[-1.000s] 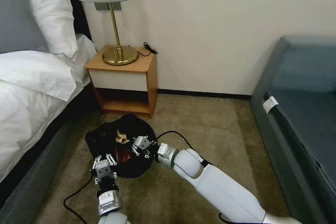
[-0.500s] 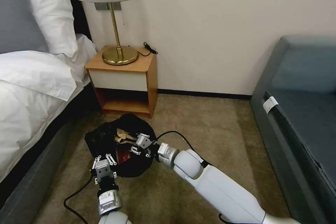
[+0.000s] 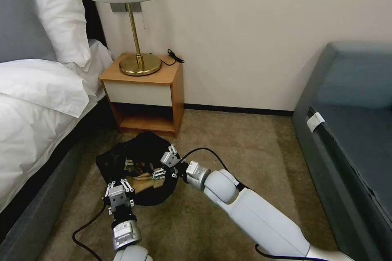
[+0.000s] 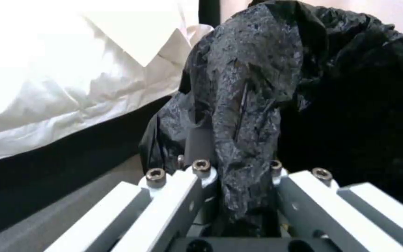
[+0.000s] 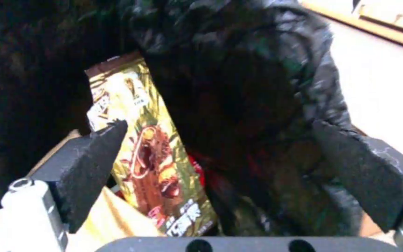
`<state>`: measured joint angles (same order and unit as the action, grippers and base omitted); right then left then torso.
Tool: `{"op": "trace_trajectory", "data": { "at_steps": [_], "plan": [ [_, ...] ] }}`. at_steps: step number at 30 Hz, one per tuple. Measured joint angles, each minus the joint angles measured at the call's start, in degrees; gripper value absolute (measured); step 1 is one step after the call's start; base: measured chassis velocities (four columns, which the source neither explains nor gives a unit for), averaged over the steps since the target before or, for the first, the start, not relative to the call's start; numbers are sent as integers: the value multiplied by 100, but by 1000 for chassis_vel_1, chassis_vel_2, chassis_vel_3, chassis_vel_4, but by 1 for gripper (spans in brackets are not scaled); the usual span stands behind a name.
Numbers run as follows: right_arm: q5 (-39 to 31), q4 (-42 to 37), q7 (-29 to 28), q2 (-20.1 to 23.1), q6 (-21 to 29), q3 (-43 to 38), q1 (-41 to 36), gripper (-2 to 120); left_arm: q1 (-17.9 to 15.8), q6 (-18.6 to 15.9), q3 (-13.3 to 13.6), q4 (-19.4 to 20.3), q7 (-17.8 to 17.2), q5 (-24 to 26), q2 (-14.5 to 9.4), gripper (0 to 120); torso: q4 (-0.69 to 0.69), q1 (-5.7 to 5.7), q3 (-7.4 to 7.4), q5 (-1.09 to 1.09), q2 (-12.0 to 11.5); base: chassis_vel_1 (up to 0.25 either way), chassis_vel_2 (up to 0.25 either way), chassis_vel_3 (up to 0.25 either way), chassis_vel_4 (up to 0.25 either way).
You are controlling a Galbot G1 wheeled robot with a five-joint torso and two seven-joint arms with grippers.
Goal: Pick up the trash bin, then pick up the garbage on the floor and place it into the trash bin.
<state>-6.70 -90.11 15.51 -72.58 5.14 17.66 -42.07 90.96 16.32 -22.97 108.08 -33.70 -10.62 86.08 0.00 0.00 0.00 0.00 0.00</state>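
Brass lamp (image 3: 134,28) on a wooden nightstand (image 3: 143,94) beside the bed (image 3: 36,102).

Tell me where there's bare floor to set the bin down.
Open carpet lies between the nightstand and the sofa. It's crowded by the bed, where the left gripper and right gripper meet the trash bin.

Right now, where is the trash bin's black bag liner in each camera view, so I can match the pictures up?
Head view: the black bag liner lies on the carpet before the nightstand, between both grippers.
Left wrist view: a fold of liner rises between the left gripper fingers, which pinch it.
Right wrist view: liner drapes beyond the open right gripper, beside the gold-brown candy wrapper.
Shared landmark: the liner's crinkled black plastic.
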Motion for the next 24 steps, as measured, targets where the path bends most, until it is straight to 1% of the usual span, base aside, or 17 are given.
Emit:
{"op": "trace_trajectory", "data": {
  "at_steps": [14, 24],
  "plan": [
    [-39, -62, 0, -54, 14, -392, 53, 100, 27, -3, 2, 22, -13, -12, -3, 3, 0, 0, 0, 0, 0, 0, 0, 0, 0],
    [-144, 77, -72, -105, -33, -1211, -34, 100, 18, 43, -3, -10, -77, -19, -2, 3, 0, 0, 0, 1, 0, 0, 0, 0, 0]
  ]
}}
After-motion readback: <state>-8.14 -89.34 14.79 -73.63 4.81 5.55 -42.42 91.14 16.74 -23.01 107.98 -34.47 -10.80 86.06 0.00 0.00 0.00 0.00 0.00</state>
